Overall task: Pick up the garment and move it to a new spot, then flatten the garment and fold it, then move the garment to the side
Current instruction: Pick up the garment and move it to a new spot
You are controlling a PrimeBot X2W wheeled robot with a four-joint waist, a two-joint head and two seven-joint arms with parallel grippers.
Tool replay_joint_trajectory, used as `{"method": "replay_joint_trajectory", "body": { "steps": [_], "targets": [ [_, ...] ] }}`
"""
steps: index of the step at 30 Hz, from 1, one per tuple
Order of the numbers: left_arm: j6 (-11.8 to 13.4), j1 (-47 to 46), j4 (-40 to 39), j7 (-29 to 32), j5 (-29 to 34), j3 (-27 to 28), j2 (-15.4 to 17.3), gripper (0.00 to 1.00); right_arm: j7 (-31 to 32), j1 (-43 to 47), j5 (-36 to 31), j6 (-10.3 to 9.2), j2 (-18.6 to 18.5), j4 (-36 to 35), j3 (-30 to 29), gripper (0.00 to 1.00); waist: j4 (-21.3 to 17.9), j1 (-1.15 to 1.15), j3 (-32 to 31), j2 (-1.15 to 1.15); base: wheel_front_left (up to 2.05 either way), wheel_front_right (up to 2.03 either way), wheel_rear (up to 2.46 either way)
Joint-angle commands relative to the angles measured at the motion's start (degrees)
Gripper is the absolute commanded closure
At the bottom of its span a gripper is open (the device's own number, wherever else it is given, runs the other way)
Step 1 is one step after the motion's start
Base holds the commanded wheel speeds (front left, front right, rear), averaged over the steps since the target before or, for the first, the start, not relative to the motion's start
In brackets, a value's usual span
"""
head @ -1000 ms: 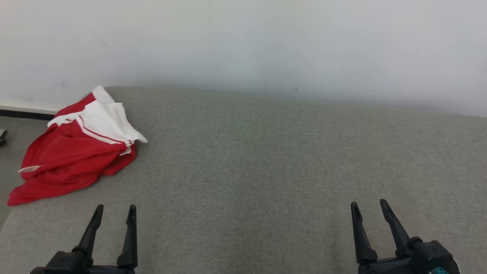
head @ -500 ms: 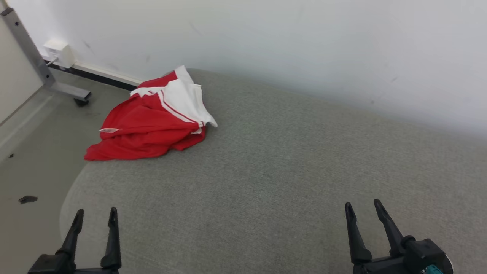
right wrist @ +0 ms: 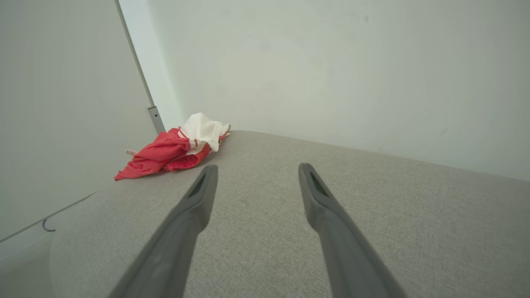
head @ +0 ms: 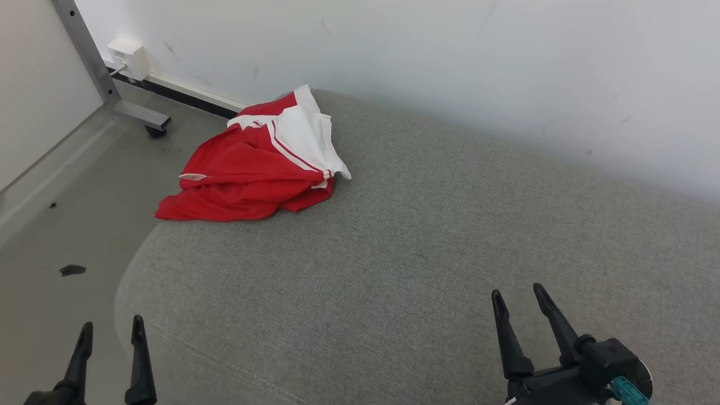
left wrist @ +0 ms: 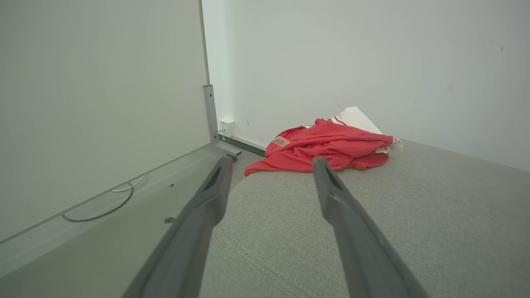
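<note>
A crumpled red and white garment [head: 253,169] lies at the far left corner of a grey upholstered surface [head: 427,242], its red edge hanging slightly over the rim. It also lies ahead of the fingers as the garment [left wrist: 327,145] in the left wrist view, and far to the left as the garment [right wrist: 174,151] in the right wrist view. My left gripper [head: 111,331] is open at the lower left, over the surface's near-left edge, well short of the cloth. My right gripper [head: 516,295] is open at the lower right, empty, above the bare surface.
A white wall runs behind the surface. Left of it is grey floor [head: 67,214] with a metal frame leg on a caster [head: 135,115], a wall socket box [head: 128,56], a small dark scrap [head: 72,270] and a loose cable [left wrist: 103,207]. A pale panel stands at far left.
The whole head view has swung left, so the garment now sits nearer the picture's middle and the floor and frame leg have come into view. Both grippers stay open.
</note>
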Motion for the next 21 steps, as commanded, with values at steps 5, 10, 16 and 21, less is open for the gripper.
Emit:
{"method": "replay_joint_trajectory", "body": {
  "steps": [5,10,16,21],
  "targets": [
    [-0.59,-2.20,1.36,-0.06,0.51,-0.04,1.08,0.00,-0.04,1.28,-0.63,-0.12,-0.22,-0.71,-1.68,0.00,-1.20,0.00,-0.07,0.00,0.00,0.00,0.00],
    [-1.19,-7.65,1.50,-0.06,-1.53,1.40,3.31,0.00,-0.04,-0.04,-2.11,-0.12,-0.63,-1.72,-2.58,0.00,-6.24,0.00,3.35,0.00,0.00,0.00,0.00],
    [-1.59,-18.99,2.63,-0.06,-5.19,4.70,8.16,0.00,-0.04,-2.79,-4.45,-0.12,-1.88,-2.96,-4.11,0.00,-13.38,0.00,10.40,0.00,0.00,0.00,0.00],
    [-1.88,-28.42,4.99,-0.06,-7.75,5.89,13.33,0.00,-0.04,-4.60,-6.04,-0.12,-2.86,-4.91,-7.13,0.00,-18.97,0.00,17.38,0.00,0.00,0.00,0.00]
  ]
}}
